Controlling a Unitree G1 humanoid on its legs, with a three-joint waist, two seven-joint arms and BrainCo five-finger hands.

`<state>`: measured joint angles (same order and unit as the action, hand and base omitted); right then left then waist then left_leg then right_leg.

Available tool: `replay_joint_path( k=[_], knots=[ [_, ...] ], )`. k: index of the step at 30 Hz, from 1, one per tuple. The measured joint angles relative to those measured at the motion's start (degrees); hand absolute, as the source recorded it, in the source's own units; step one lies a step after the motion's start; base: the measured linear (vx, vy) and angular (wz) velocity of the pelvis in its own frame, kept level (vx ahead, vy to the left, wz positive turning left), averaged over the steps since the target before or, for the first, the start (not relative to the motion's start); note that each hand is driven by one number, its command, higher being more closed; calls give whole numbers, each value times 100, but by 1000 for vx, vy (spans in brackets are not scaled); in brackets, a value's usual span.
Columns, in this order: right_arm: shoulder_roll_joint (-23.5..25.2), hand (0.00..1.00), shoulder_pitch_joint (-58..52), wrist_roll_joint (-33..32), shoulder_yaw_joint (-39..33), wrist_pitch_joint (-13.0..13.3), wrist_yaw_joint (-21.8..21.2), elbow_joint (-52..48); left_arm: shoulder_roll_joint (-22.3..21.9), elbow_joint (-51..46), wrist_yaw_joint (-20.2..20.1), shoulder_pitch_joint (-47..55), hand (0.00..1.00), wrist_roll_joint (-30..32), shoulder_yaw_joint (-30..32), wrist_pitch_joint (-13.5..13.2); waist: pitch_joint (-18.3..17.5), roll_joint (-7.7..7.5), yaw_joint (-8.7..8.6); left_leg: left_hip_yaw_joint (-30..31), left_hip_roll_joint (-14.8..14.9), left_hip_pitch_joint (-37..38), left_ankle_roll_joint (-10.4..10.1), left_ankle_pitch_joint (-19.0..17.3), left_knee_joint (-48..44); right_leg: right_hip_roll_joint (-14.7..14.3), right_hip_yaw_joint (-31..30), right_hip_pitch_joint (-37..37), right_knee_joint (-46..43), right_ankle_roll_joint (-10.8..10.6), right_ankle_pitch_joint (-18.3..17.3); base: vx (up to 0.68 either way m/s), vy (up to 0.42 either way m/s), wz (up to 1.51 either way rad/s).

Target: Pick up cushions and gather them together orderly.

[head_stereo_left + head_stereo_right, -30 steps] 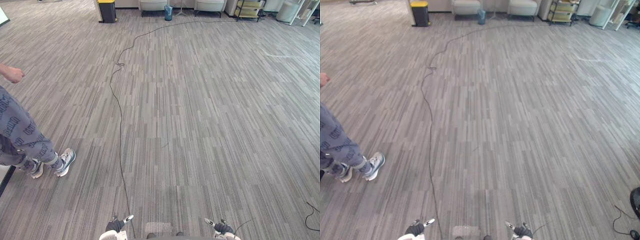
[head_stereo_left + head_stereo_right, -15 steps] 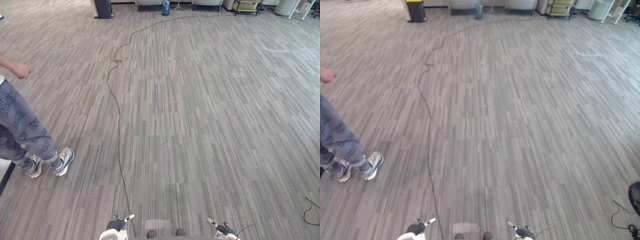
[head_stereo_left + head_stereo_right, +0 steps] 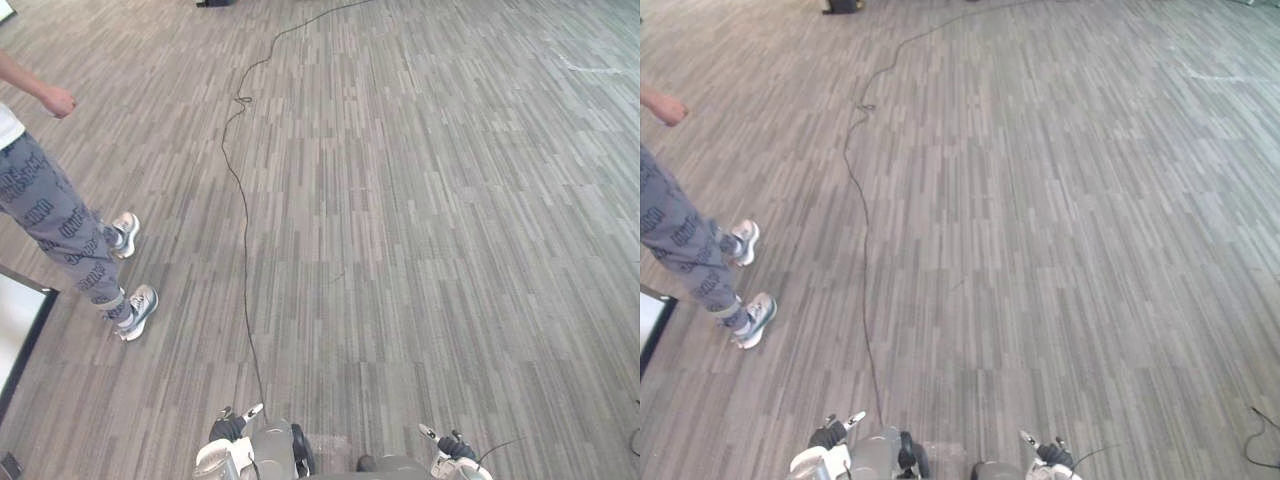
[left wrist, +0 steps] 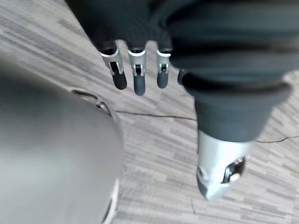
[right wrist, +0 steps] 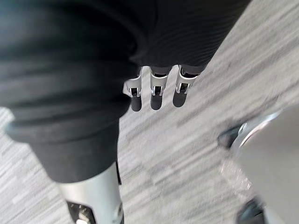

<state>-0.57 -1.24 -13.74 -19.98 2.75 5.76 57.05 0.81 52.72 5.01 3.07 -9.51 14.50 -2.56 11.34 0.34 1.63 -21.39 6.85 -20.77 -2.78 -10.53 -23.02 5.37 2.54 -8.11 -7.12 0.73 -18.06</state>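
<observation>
A grey striped carpet floor (image 3: pixel 430 200) spread out wide and bare ahead of the robot. At the robot's left stood a person in grey patterned trousers and pale trainers (image 3: pixel 60 225), one arm held out to the side. Nearer, at the left edge, lay the corner of a white flat panel with a dark rim (image 3: pixel 15 325).

The left hand (image 4: pixel 135 70) hung low by the robot's side, its fingers straight and relaxed, the thumb well apart from them, with only carpet past the tips. The right hand (image 5: pixel 156 88) hung the same way on the other side, fingers loose and spread from the thumb, holding nothing.

Where the cushions lay could not be told from these pictures, and neither hand carried one. The step in hand looked like searching, at the very start of the task. The next move likely called for turning or walking until a cushion came into sight, while giving the person room.
</observation>
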Motion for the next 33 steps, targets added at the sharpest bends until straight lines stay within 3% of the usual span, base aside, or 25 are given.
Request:
replay_joint_path(
  k=[2,3,4,5,7,8,10,11,12,14,16,17,18,19,20,21,23,24,25,26,27,29,31,32,33],
  knots=[
    [-19,0,20,8,0,-1,0,15,-3,-23,24,4,0,-83,-40,-59,-15,-4,137,87,-59,-150,59,699,566,129,-212,-37,245,-115,-97,408,247,-64],
    [39,0,24,19,2,-6,0,32,25,-25,28,3,0,-84,-37,-83,-98,-133,194,97,-244,-177,295,791,409,329,-379,-108,257,-59,-170,670,321,-59],
    [84,0,22,33,0,-7,-9,24,62,-27,53,-5,0,-77,-31,-86,-150,-237,148,-26,-341,-205,433,436,158,516,-475,58,-148,-124,-70,716,321,-37],
    [83,0,5,33,-3,-9,-11,26,69,-23,55,-5,0,-79,-33,-89,-156,-265,150,-66,-356,-172,460,382,61,560,-517,118,-330,-208,-30,658,258,-14],
    [80,0,-95,58,-11,-20,-11,30,131,21,99,-12,0,-80,-86,-89,-153,-366,160,-168,-511,323,545,-50,-1,681,-702,536,-1970,-760,292,651,279,-10],
    [82,0,-127,122,-8,-17,-16,27,194,104,103,-21,0,-80,-211,-75,-132,-387,98,-140,-612,794,579,-199,174,675,-779,1023,-3387,-1236,728,731,260,-4],
    [76,0,-155,253,8,-8,-21,11,203,195,99,-25,0,-78,-332,-44,-57,-342,45,-98,-665,1663,620,-377,500,521,-738,1580,-5119,-1185,688,623,178,-14],
    [37,0,-181,256,78,20,-32,-48,145,207,101,-67,0,-77,-358,-41,-4,-225,23,-102,-659,2312,626,-382,873,371,-486,2071,-5709,-913,525,513,108,-24],
    [26,0,-189,257,95,19,-35,-116,130,208,101,-82,0,-77,-388,-41,2,-202,4,-98,-647,2533,626,-382,1044,314,-349,2273,-5786,-825,466,613,96,-15],
    [83,0,-216,253,93,62,-70,-351,94,259,101,-188,0,-77,-433,-44,2,-214,-145,-74,-635,3055,624,-384,1461,253,157,3061,-5518,-650,255,523,14,20],
    [24,0,-136,254,43,123,-99,-443,-27,373,96,-477,0,-73,-433,-37,69,-174,-269,2,-533,3541,533,-464,1832,211,758,3686,-4151,-420,297,511,-66,40],
    [-19,0,-104,253,35,118,-92,-333,-35,426,93,-586,0,-69,-454,-36,82,-193,-286,89,-497,3745,531,-465,1915,131,854,3814,-2968,-301,658,482,-109,37],
    [-27,0,-109,253,34,117,-88,-296,-43,437,93,-594,0,-68,-470,-35,82,-212,-304,154,-501,3822,530,-466,1918,106,840,3800,-2572,-285,816,641,-190,60],
    [-56,0,-140,249,8,108,-80,-146,-70,457,90,-563,0,-56,-499,-39,104,-256,-361,405,-542,4076,517,-471,1987,63,719,3661,-1696,-181,1620,837,-269,60],
    [-208,0,-108,264,-79,67,-78,-92,-233,556,73,-567,0,-4,-432,-27,120,64,-411,562,-264,4298,265,-354,1957,-69,834,3592,-2164,163,1513,842,-274,49],
    [-222,0,-106,264,-104,69,-74,-105,-264,557,70,-555,0,21,-395,-28,109,121,-398,583,-220,4289,113,-266,1860,-79,840,3621,-2319,187,1363,837,-286,23],
    [-227,0,-105,256,-255,61,-70,-249,-355,523,51,-515,0,84,-231,-1,234,337,-451,870,245,3554,-560,337,-358,-160,987,3192,-2662,314,636,671,-267,15],
    [-229,0,-107,248,-250,61,-66,-249,-370,500,51,-509,0,83,-192,15,251,350,-438,964,349,3324,-695,514,-952,-191,972,3056,-2618,350,579,651,-221,1],
    [-216,0,-104,236,-217,62,-62,-250,-402,360,35,-444,0,74,-133,30,306,369,-403,1047,639,2682,-788,521,-2552,-360,969,2513,-2388,416,406,618,-182,-16],
    [-188,0,-101,237,-135,67,-64,-250,-411,280,7,-416,0,74,-93,30,374,319,-353,958,822,2328,-677,356,-3354,-460,929,2059,-2184,480,313,701,-174,-28],
    [-106,0,-119,237,68,67,-68,-247,-387,71,-20,-400,0,65,-69,26,422,164,-210,745,929,1819,-508,75,-3883,-463,858,1478,-1891,494,180,547,-133,-33],
    [27,0,-103,252,253,61,-67,-256,-391,-195,-23,-399,0,41,-114,-18,382,13,-76,288,998,938,-254,-150,-3608,-443,733,813,-1320,425,31,437,-65,-31],
    [14,0,-96,236,284,51,-67,-349,-391,-296,-23,-380,0,37,-189,-63,367,24,-48,49,953,468,-156,-207,-2908,-433,636,441,-958,335,6,544,34,-33],
    [20,0,-97,237,279,53,-60,-441,-399,-367,-21,-337,0,38,-219,-99,339,49,5,-70,752,251,-151,-192,-1783,-368,482,116,-663,250,-20,917,156,-83],
    [47,0,-96,240,192,53,-57,-413,-403,-372,-14,-332,0,38,-209,-103,322,51,137,157,314,199,-192,110,27,-202,219,-342,-346,147,-79,1123,304,-142]
  ],
)
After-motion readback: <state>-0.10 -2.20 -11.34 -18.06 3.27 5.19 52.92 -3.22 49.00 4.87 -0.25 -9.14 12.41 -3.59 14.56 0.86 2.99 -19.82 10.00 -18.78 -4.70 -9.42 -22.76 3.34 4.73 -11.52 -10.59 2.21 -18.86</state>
